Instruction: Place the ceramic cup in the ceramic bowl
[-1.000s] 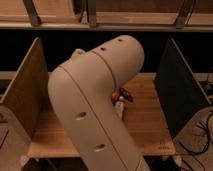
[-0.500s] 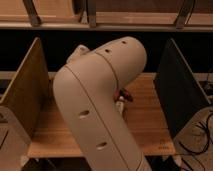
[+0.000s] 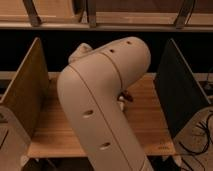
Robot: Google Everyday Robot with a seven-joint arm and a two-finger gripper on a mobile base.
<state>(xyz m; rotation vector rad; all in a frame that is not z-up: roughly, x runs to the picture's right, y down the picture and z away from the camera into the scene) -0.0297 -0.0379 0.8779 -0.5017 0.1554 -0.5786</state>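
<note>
Cup and bowl: hidden from me behind my smooth cream arm (image 3: pixel 102 110), frame centre. My hand (image 3: pixel 124 98) peeks out right of centre; open or closed, cannot tell. Pale wooden worktop (image 3: pixel 145 120), side panels.

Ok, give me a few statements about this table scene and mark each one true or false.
1. The robot arm blocks much of the wooden table. True.
2. The cup and the bowl are both in plain sight. False: neither one shows; the arm covers the middle of the table.
3. An upright panel stands at each side of the table. True: a wooden panel and a dark panel.
4. The hand is in full view above the table. False: only a small part shows, just past the arm's edge.
</note>
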